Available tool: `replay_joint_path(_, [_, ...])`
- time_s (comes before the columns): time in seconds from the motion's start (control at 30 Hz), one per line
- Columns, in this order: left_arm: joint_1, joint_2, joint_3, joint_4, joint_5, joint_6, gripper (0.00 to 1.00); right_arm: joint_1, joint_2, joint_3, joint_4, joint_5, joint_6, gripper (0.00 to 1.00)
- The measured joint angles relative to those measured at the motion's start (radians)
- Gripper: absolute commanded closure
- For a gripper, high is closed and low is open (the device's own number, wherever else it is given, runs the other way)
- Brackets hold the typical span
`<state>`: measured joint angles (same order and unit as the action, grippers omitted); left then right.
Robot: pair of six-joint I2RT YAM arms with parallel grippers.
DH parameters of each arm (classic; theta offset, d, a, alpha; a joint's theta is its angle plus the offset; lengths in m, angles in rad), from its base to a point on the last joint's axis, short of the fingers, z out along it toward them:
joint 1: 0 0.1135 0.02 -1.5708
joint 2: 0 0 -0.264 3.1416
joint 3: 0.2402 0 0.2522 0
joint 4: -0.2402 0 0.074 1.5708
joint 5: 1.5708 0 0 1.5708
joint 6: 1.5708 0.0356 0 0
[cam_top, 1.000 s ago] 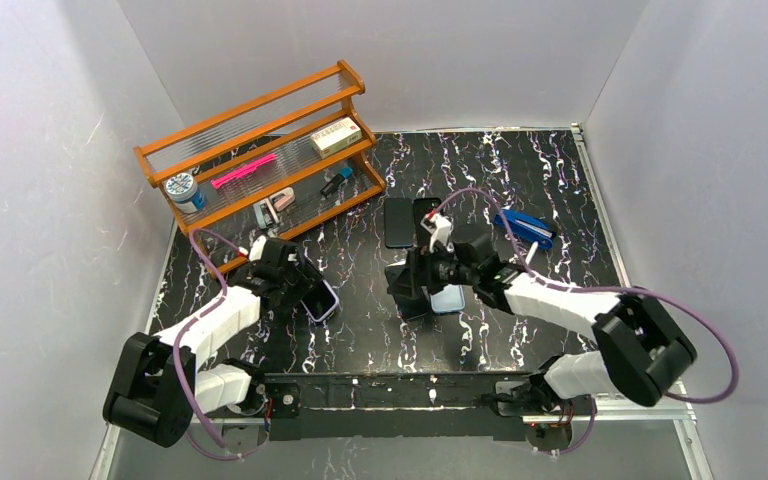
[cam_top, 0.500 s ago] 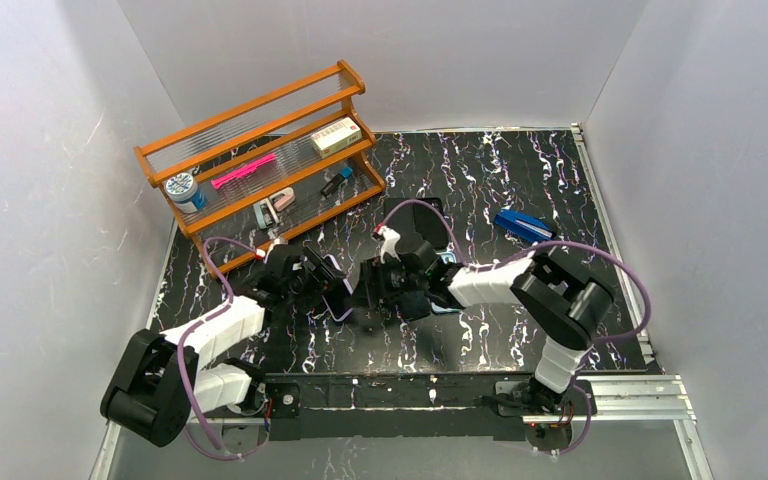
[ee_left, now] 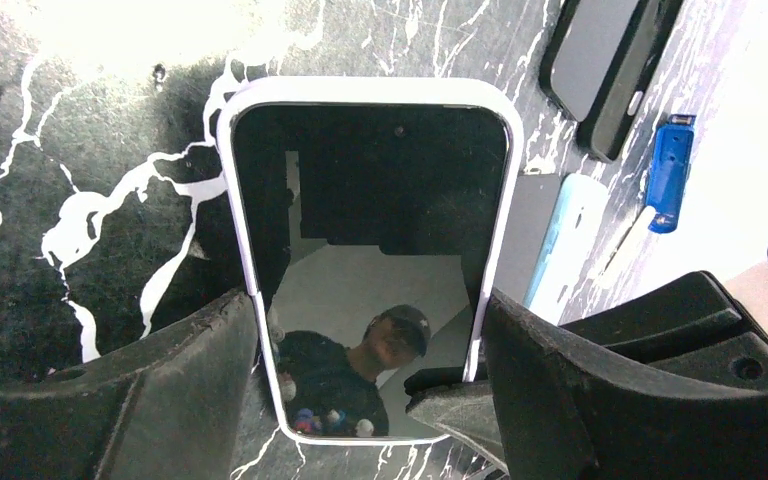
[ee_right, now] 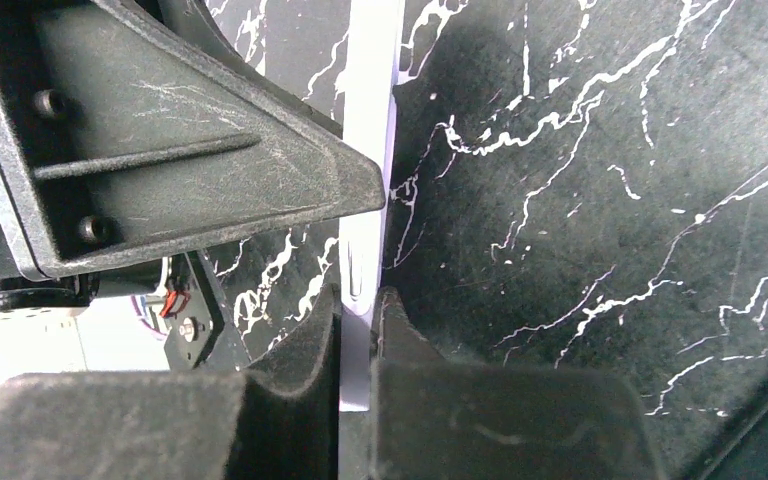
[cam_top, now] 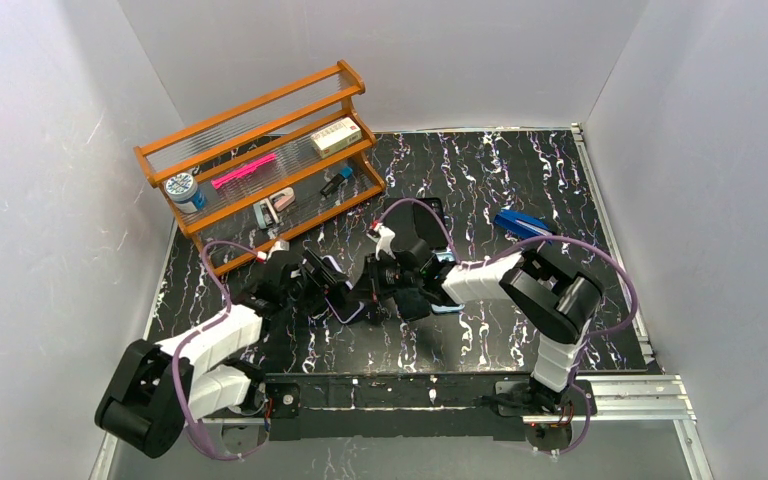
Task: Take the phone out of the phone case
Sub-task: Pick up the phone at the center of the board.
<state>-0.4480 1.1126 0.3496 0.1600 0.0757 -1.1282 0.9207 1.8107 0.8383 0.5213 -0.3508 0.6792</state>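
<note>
The right arm [cam_top: 480, 280], well off at three o'clock of the left arm [cam_top: 215, 335] a second ago, has swung across the surface [cam_top: 480, 180], and the two now meet just toward seven o'clock of centre. There the left fingers [ee_left: 190, 380] clamp the long sides of the phone [ee_left: 370, 250], which sits fully in its pale case [ee_left: 360, 88], while the right fingers [ee_right: 300, 390] pinch that case's thin edge. A wooden rack [cam_top: 260, 150] stands at ten o'clock, a blue stapler [cam_top: 523, 224] lies at two, and a black case [ee_left: 600, 60] and a light-blue case [ee_left: 568, 235] lie just beyond, partly hidden from above by the right wrist.
</note>
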Motion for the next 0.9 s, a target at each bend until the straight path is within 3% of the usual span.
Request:
replay_joint_path(0.13, [0.000,-0.060,-0.017,-0.006,0.003,0.017,0.18,-0.004,-0.034,-0.034,0.027,-0.004,0.013,0.99])
replay_joint_path(0.27, [-0.006,-0.161,-0.029,0.021,0.010,0.051,0.09,-0.039,-0.141,-0.112,0.051,-0.019,0.032,0.99])
replay_joint_path(0.6, [-0.005,-0.363,-0.103,0.187,0.027,0.098,0.08,-0.220,-0.415,-0.329,0.127,-0.032,0.127,0.99])
replay_joint_path(0.9, [-0.005,-0.254,-0.126,0.444,0.183,0.096,0.09,-0.291,-0.528,-0.412,0.289,-0.140,0.251,0.99])
